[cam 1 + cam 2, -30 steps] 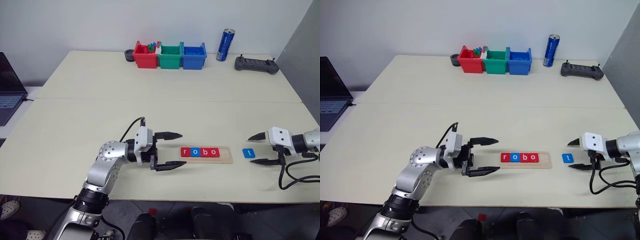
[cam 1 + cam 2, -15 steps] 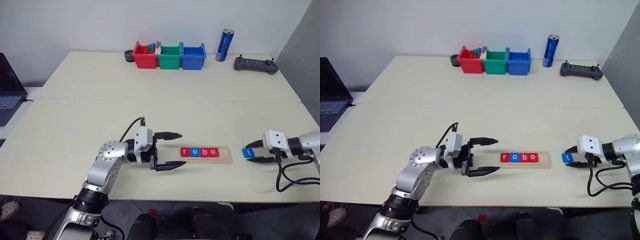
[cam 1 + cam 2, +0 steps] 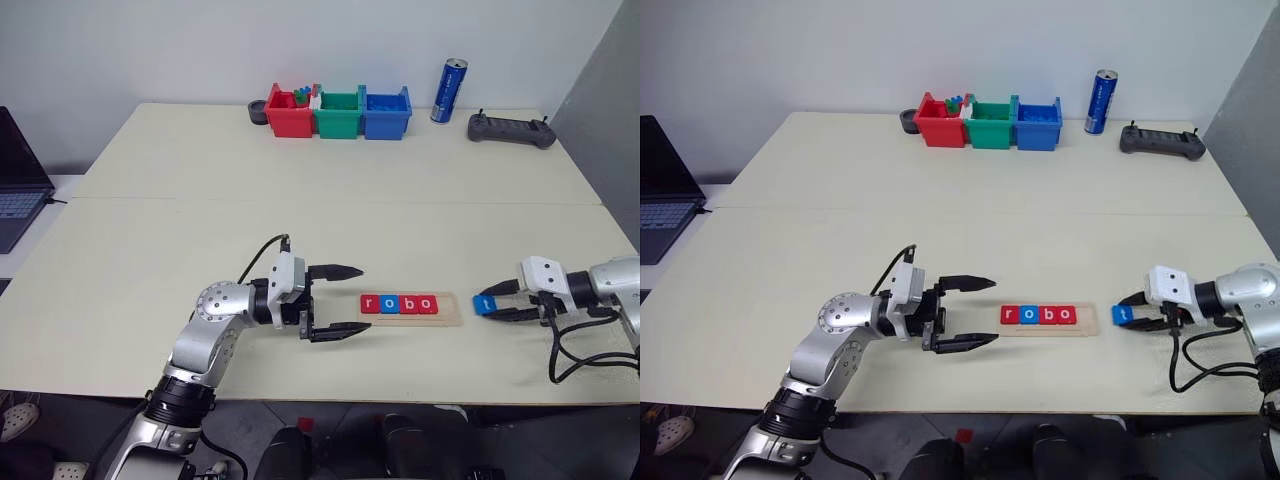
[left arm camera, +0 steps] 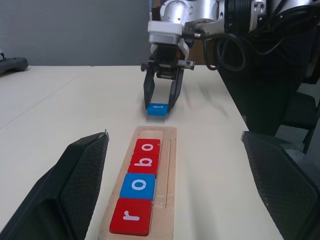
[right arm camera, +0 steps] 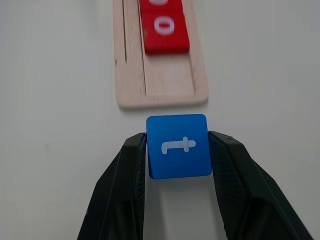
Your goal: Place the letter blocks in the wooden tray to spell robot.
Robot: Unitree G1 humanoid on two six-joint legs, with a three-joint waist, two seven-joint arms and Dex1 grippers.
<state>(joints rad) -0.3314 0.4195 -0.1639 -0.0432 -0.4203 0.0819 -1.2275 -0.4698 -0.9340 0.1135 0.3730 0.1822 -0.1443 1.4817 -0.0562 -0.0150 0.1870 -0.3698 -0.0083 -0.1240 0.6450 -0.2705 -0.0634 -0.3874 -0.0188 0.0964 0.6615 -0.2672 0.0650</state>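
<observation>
The wooden tray [image 3: 449, 310] lies near the table's front edge and holds several letter blocks [image 3: 400, 304] reading r, o, b, o: red, blue, red, red. Its right end is bare wood [image 5: 170, 82]. My right gripper [image 3: 492, 303] is shut on the blue t block [image 5: 177, 146], just right of the tray's end and slightly above the table. The same t block [image 4: 158, 108] shows between the right fingers in the left wrist view. My left gripper [image 3: 346, 300] hangs open just left of the tray, holding nothing.
Red, green and blue bins [image 3: 340, 111] stand at the table's far edge, with a blue can [image 3: 449, 90] and a black controller [image 3: 512, 129] to their right. A laptop [image 3: 18, 175] sits off the table's left side. A black cable [image 3: 575, 360] loops below my right wrist.
My right gripper closed from open onto the blue t block and carried it left toward the tray's right end, lifting it slightly. The left gripper stayed still and open.
</observation>
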